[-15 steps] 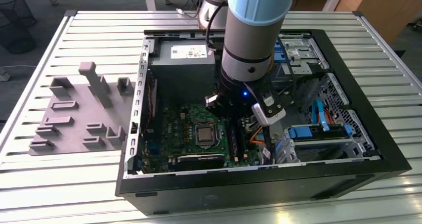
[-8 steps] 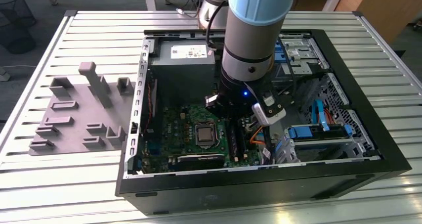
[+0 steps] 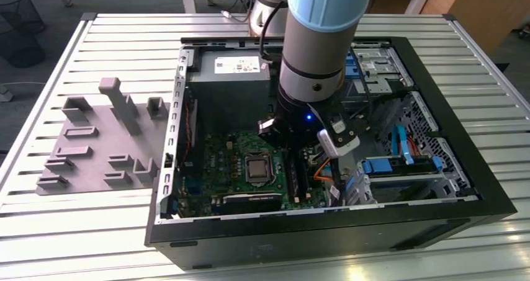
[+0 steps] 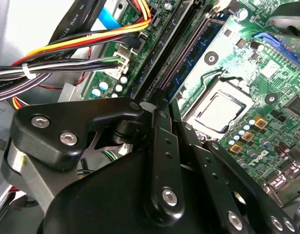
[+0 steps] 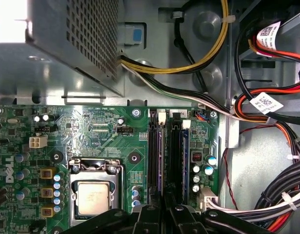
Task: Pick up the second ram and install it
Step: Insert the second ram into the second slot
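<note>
The second ram (image 4: 189, 63) is a narrow blue stick standing in a memory slot of the green motherboard (image 3: 240, 169), two slots from the processor. In the first wrist view the same second ram (image 5: 161, 156) runs straight out from my fingers. My gripper (image 4: 164, 105) is down inside the computer case, its black fingers (image 4: 159, 146) drawn together to a thin gap at the near end of the stick. The gripper (image 5: 164, 210) lines up with that slot. Another blue stick (image 5: 185, 156) sits in the outermost slot. The arm (image 3: 319, 39) hides only the far ends of the slots in the exterior view.
The processor (image 5: 93, 197) lies beside the slots. Bundled cables (image 4: 67, 58) crowd the other side. The power supply box (image 3: 232, 82) fills the case's far end and light-blue drive brackets (image 3: 398, 166) sit at the exterior view's right. A grey fixture (image 3: 99, 138) rests on the table.
</note>
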Controlling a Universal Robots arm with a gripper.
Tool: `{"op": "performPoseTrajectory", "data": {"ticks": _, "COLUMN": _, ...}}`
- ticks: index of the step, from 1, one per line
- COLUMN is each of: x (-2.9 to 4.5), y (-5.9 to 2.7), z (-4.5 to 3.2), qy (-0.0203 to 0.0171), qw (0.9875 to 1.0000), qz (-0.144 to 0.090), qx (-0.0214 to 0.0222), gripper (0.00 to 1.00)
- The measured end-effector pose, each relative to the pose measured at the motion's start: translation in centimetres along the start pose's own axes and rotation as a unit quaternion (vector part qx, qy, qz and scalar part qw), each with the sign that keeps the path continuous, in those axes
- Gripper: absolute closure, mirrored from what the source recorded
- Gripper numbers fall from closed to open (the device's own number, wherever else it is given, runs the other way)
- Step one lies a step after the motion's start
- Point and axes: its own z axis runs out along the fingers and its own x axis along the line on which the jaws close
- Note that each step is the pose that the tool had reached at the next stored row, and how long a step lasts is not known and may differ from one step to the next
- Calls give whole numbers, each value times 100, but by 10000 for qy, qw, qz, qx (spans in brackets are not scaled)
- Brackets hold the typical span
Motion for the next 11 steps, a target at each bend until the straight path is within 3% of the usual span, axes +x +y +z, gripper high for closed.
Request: {"op": "performPoseTrajectory", "data": {"ticks": 11, "x": 0, "y": -21, "z": 18, "qy": 5, "qw": 10000, "qz": 0, "qx": -2, "gripper": 86}}
